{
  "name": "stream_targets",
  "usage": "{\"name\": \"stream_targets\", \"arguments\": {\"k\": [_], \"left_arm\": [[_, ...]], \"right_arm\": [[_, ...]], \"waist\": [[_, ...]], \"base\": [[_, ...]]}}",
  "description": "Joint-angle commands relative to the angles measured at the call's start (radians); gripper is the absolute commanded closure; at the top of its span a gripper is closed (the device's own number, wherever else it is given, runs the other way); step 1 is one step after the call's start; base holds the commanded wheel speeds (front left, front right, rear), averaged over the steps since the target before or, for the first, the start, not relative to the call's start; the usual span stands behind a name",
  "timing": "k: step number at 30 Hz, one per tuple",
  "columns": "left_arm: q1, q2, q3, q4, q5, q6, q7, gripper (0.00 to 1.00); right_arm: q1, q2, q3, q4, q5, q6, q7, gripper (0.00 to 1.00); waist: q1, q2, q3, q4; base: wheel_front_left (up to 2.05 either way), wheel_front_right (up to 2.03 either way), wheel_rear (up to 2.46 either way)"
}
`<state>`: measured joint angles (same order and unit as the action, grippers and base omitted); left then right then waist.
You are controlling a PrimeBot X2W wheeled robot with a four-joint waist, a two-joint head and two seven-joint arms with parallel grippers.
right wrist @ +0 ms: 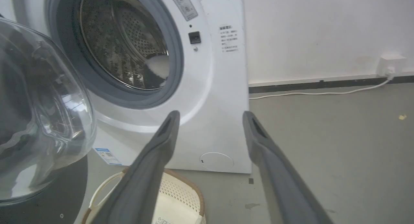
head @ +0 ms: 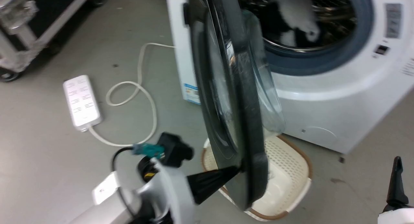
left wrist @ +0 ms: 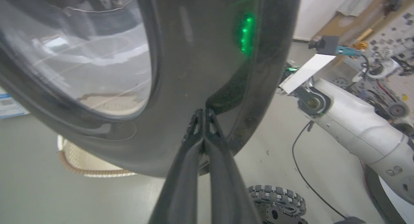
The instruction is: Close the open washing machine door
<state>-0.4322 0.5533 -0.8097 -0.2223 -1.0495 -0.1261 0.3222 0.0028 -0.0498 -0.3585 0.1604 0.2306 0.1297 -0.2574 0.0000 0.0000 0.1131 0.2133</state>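
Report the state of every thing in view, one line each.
washing machine door: open, standing well out from the front.
washing machine: drum mouth uncovered, something pale inside.
left gripper: shut, tips against the door's black rim.
right gripper: open, holding nothing.
laundry basket: upright on floor beneath the door.
power strip: lying on floor.

The floor (head: 48, 146) is smooth grey concrete with a few dark specks and stains. A white power strip (head: 82, 101) lies on it, its white cable (head: 139, 67) curling in a loop alongside. A black case (head: 55, 7) with metal edges stands at the far left. A cream perforated basket (head: 291, 162) with a brown rim sits on the floor. The wall (right wrist: 323, 30) is plain white above a dark skirting board (right wrist: 323, 83). A white socket (right wrist: 391, 63) low on it feeds a cord (right wrist: 307, 93) along the floor.
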Motion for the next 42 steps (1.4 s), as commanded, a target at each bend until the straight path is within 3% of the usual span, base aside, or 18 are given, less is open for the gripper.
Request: {"name": "stream_targets", "arguments": {"k": [1,5,6,9,11,18,24,30,32,33,36,37,38,39,40,42], "left_arm": [[-0.048,-0.023,-0.035,0.023,0.003,-0.005,-0.024,1.00],[-0.165,-0.082,-0.130,0.125,0.004,-0.005,-0.109,1.00],[-0.246,-0.125,-0.185,0.219,0.015,-0.005,-0.172,1.00],[-0.325,-0.167,-0.218,0.338,0.070,-0.005,-0.249,1.00],[-0.367,-0.205,-0.217,0.441,0.112,-0.004,-0.302,1.00],[-0.500,-0.324,-0.183,0.752,0.227,0.092,-0.438,1.00],[-0.578,-0.391,-0.096,0.918,0.212,0.148,-0.538,1.00],[-0.557,-0.388,0.041,0.888,0.171,0.119,-0.582,1.00],[-0.534,-0.365,0.164,0.793,0.206,0.136,-0.583,1.00],[-0.534,-0.365,0.164,0.793,0.206,0.136,-0.583,1.00],[-0.368,-0.314,0.440,0.534,0.419,0.198,-0.584,1.00],[-0.368,-0.314,0.440,0.534,0.419,0.198,-0.584,1.00],[-0.292,-0.297,0.501,0.471,0.504,0.206,-0.584,1.00],[-0.292,-0.297,0.501,0.471,0.504,0.206,-0.584,1.00],[-0.218,-0.278,0.530,0.436,0.572,0.203,-0.584,1.00],[-0.182,-0.269,0.540,0.431,0.595,0.203,-0.584,1.00]], "right_arm": [[-0.016,0.000,-0.002,0.001,0.009,0.001,-0.004,0.00],[-0.029,0.000,0.006,0.003,0.021,0.001,-0.004,0.00],[-0.033,0.000,0.008,0.001,0.030,0.001,-0.004,0.00],[-0.036,0.000,0.016,0.001,0.037,0.001,-0.004,0.00],[-0.040,0.000,0.024,0.003,0.044,0.001,-0.004,0.00],[-0.050,0.000,0.058,0.013,0.080,0.001,-0.004,0.00],[-0.053,0.000,0.067,0.028,0.092,0.001,-0.004,0.00],[-0.034,0.000,0.058,0.030,0.082,0.001,-0.004,0.00],[-0.026,0.000,0.053,0.027,0.074,0.001,-0.004,0.00],[-0.026,0.000,0.053,0.027,0.074,0.001,-0.004,0.00],[-0.013,0.000,0.063,0.024,0.061,0.001,-0.004,0.00],[-0.013,0.000,0.063,0.024,0.061,0.001,-0.004,0.00],[-0.008,0.000,0.068,0.024,0.058,0.001,-0.004,0.00],[-0.008,0.000,0.068,0.024,0.058,0.001,-0.004,0.00],[-0.001,0.000,0.074,0.026,0.057,0.001,-0.004,0.00],[0.003,0.000,0.076,0.027,0.056,0.001,-0.004,0.00]], "waist": [[0.0000,0.0000,0.017,-0.064],[0.0000,0.0000,0.033,-0.147],[0.0000,0.0000,0.042,-0.204],[0.0000,0.0000,0.055,-0.262],[0.0000,0.0000,0.063,-0.298],[0.0000,0.0000,0.096,-0.418],[0.0000,0.0000,0.099,-0.452],[0.0000,0.0000,0.043,-0.411],[0.0000,0.0000,0.023,-0.387],[0.0000,0.0000,0.023,-0.387],[0.0000,0.0000,-0.022,-0.330],[0.0000,0.0000,-0.022,-0.330],[0.0000,0.0000,-0.037,-0.307],[0.0000,0.0000,-0.037,-0.307],[0.0000,0.0000,-0.051,-0.286],[0.0000,0.0000,-0.058,-0.276]], "base": [[0.00,0.00,0.00],[0.00,0.00,0.00],[0.00,0.00,0.00],[0.00,0.00,0.00],[0.00,0.00,0.00],[0.00,0.00,0.00],[0.00,0.00,0.00],[0.00,0.00,0.00],[0.00,0.00,0.00],[0.00,0.00,0.00],[0.00,0.00,0.00],[0.00,0.00,0.00],[0.00,0.00,0.00],[0.00,0.00,0.00],[0.00,0.00,0.00],[0.00,0.00,0.00]]}}
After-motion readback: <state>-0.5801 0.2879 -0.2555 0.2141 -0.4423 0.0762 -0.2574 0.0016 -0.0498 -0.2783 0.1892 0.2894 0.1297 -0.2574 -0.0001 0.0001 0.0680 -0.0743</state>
